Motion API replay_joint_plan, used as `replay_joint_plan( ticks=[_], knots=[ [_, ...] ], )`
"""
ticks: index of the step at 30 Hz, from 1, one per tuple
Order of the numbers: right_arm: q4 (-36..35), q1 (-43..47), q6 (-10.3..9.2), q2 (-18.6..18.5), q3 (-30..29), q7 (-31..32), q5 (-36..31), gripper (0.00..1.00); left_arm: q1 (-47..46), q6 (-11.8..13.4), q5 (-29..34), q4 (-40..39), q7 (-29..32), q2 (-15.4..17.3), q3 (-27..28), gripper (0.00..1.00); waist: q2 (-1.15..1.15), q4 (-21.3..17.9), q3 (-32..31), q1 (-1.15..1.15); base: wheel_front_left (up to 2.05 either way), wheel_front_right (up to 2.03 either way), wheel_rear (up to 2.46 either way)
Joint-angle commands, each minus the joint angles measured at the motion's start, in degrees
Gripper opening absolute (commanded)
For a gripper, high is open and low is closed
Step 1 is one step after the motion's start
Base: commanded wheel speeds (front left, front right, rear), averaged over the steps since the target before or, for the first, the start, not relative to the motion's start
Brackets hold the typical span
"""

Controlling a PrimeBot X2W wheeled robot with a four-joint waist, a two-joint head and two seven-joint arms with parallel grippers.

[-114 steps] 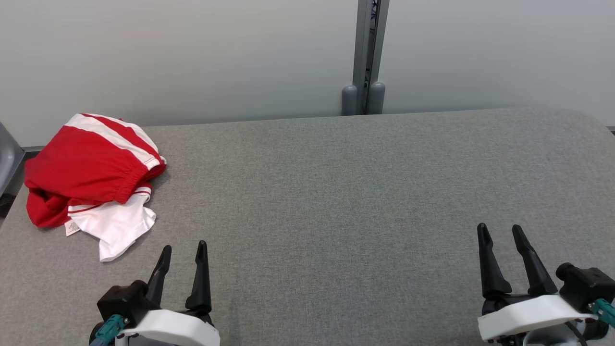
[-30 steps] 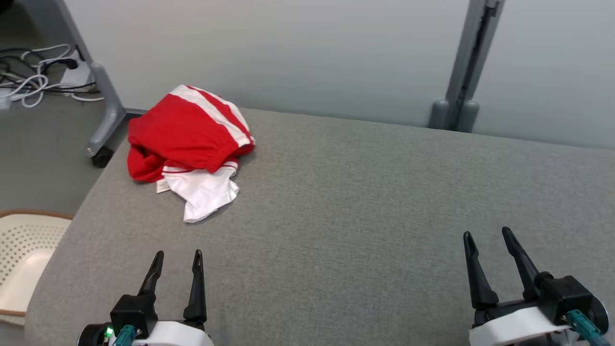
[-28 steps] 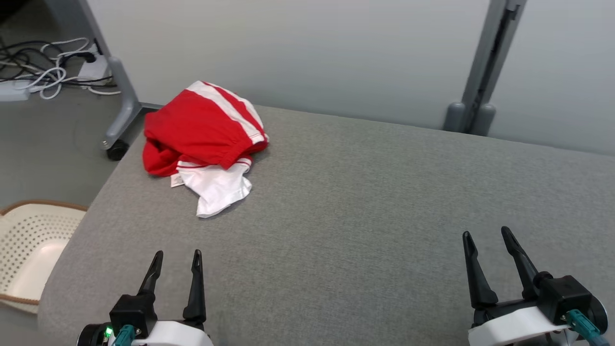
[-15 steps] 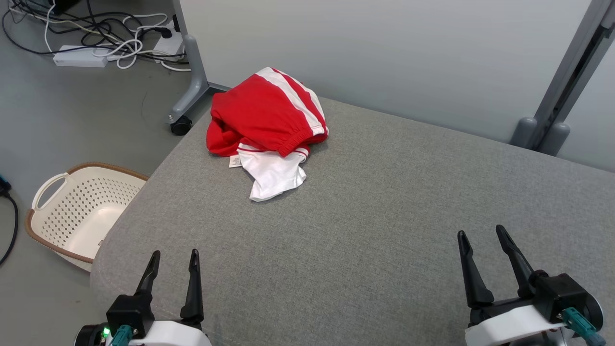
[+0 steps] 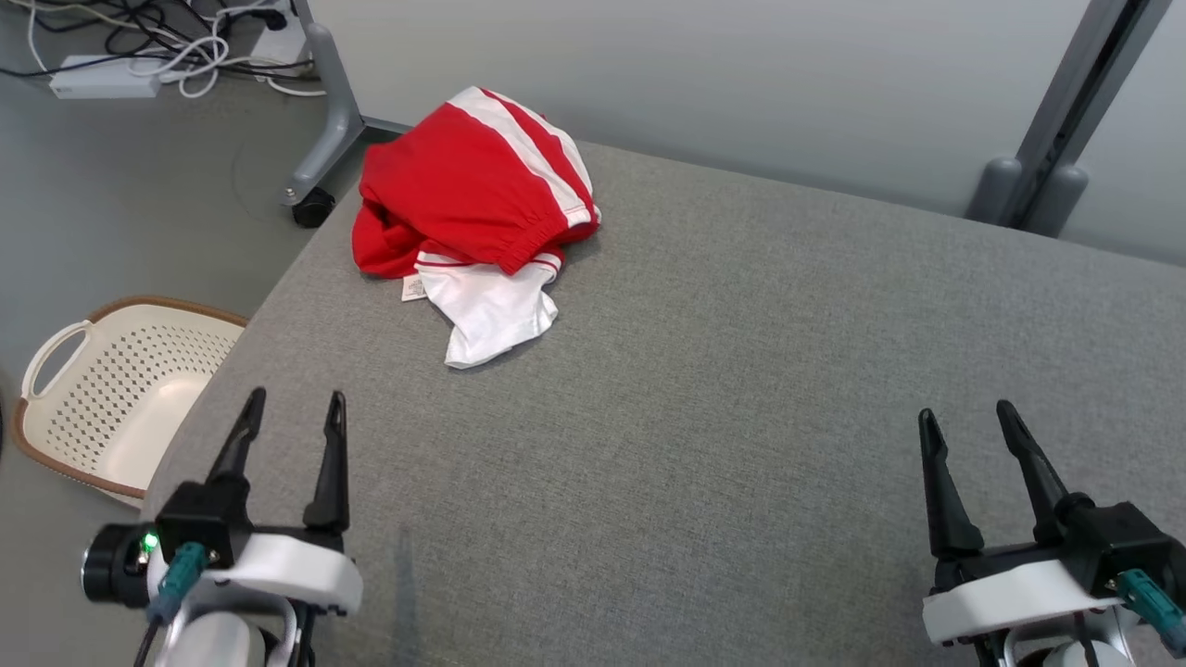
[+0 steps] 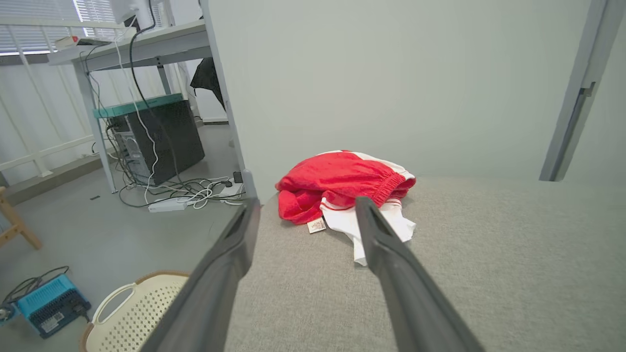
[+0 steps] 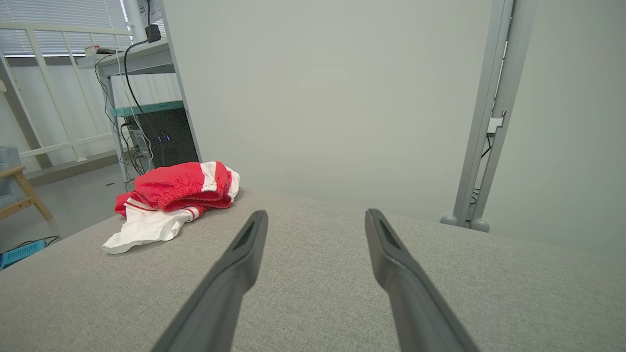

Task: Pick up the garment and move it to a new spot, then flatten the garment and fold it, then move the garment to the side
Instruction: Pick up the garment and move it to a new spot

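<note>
Treat the step in hand as the first pick-up, not yet begun. Send the left tool (image 5: 295, 396), standing at the lower left of the head view with fingers spread wide and nothing between them, up the frame toward the garment (image 5: 473, 185), heaped red and white at the upper left on the far left corner of the grey counter (image 5: 723, 389), close to its edge. Leave the right tool (image 5: 965, 410), likewise wide open and empty at the lower right, well apart until needed for spreading. Aim for a thick fold, probably the gathered red elastic band or the white flap (image 5: 491, 320) trailing toward the frame's centre, rather than a single thin layer likely to slip. Come down from above, pinch deep, lift clear before carrying, and head for the open middle of the counter, away from the edge and from the basket (image 5: 93, 408) on the floor at the left. Hard to tell the kind of garment: only a bunched mound, stripes and one elastic hem on show, with openings and lower layers buried. Cannot read the small label (image 5: 413, 288) beside the white flap. Cannot see the back of the heap, nor any overhang past the counter's edge. Both arms cut off by the bottom of the frame.
</note>
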Motion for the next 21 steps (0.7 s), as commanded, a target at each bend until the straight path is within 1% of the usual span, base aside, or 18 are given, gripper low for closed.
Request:
replay_joint_plan(
  ticks=[1, 5, 8, 13, 14, 15, 19, 21],
  knots=[
    [-0.4, -0.9, 0.11, -0.4, -0.3, -0.3, -0.4, 1.00, -2.1, -0.6, 0.5, 0.2, -0.1, 0.8, 0.1, 1.00, 0.00, -1.4, 2.1, 0.00, 0.00, 0.00, 0.00],
    [-0.9, -2.6, 0.11, -0.4, -0.8, -0.3, -1.7, 1.00, -10.4, -2.6, 1.4, 2.5, -0.1, 4.3, 0.5, 1.00, 0.00, -3.3, 5.3, 0.00, 0.00, 0.00, 0.00],
    [-1.2, -3.8, 0.11, -0.4, -0.8, -0.3, -2.6, 1.00, -18.4, -4.3, 1.8, 5.0, 2.1, 7.3, 0.4, 1.00, 0.00, -4.9, 7.9, 0.00, 0.00, 0.00, 0.00],
    [-1.6, -6.1, 0.11, -0.4, -0.4, -0.3, -3.4, 1.00, -30.9, -6.9, 0.7, 9.5, 9.1, 11.3, -0.7, 1.00, 0.00, -8.2, 11.9, 0.00, 0.00, 0.00, 0.00],
    [-1.9, -7.0, 0.11, -0.4, -0.2, -0.3, -3.7, 1.00, -35.0, -7.7, -1.4, 11.6, 11.9, 11.5, -1.0, 1.00, 0.00, -9.6, 13.4, 0.00, 0.00, 0.00, 0.00],
    [-2.2, -7.3, 0.11, -0.4, -0.1, -0.3, -3.9, 1.00, -36.9, -8.0, -2.4, 12.8, 13.1, 11.7, -1.3, 1.00, 0.00, -10.2, 14.1, 0.00, 0.00, 0.00, 0.00],
    [-4.3, -9.4, 0.11, -0.4, -0.1, -0.3, -4.6, 1.00, -42.3, -8.6, -4.9, 16.8, 17.9, 14.0, -6.0, 1.00, 0.00, -13.2, 17.1, 0.00, 0.00, 0.00, 0.00],
    [-5.7, -10.3, 0.11, -0.4, -0.4, -0.3, -5.1, 1.00, -44.1, -8.7, -7.8, 18.0, 20.2, 15.3, -10.1, 1.00, 0.00, -14.6, 18.7, 0.00, 0.00, 0.00, 0.00]
  ],
)
